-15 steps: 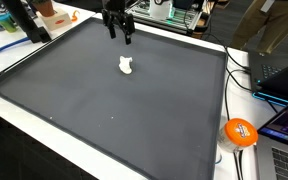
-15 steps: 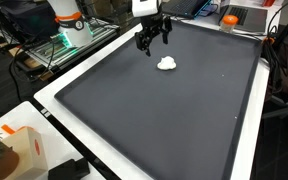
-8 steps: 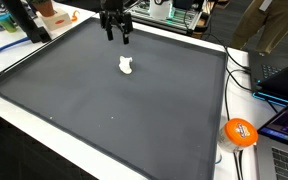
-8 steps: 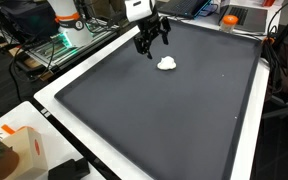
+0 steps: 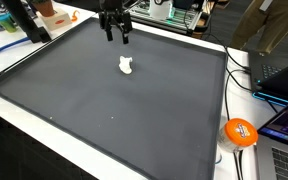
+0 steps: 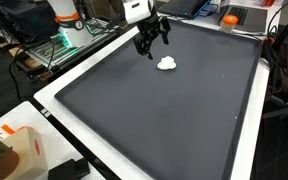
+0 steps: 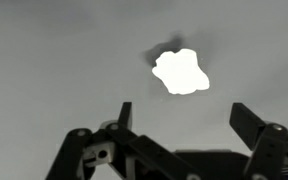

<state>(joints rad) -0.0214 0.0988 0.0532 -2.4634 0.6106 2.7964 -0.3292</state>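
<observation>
— What does an exterior view give you?
— My gripper (image 5: 116, 38) hangs over the far end of the dark mat (image 5: 144, 120), jaws spread wide and empty. The white lump (image 5: 126, 67) lies on the mat, near it but apart.
— An exterior view again?
— Same: gripper (image 6: 149, 48) above the mat, white lump (image 6: 167, 63) just beside, untouched.
— Wrist view?
— Both fingers (image 7: 246, 118) parted, with the white lump (image 7: 180, 71) ahead between them.

The gripper (image 5: 117, 36) is black — two blunt fingers (image 7: 246, 118) on hinged, bolted linkages — with a white wrist block (image 6: 135, 10) above the claw.
</observation>
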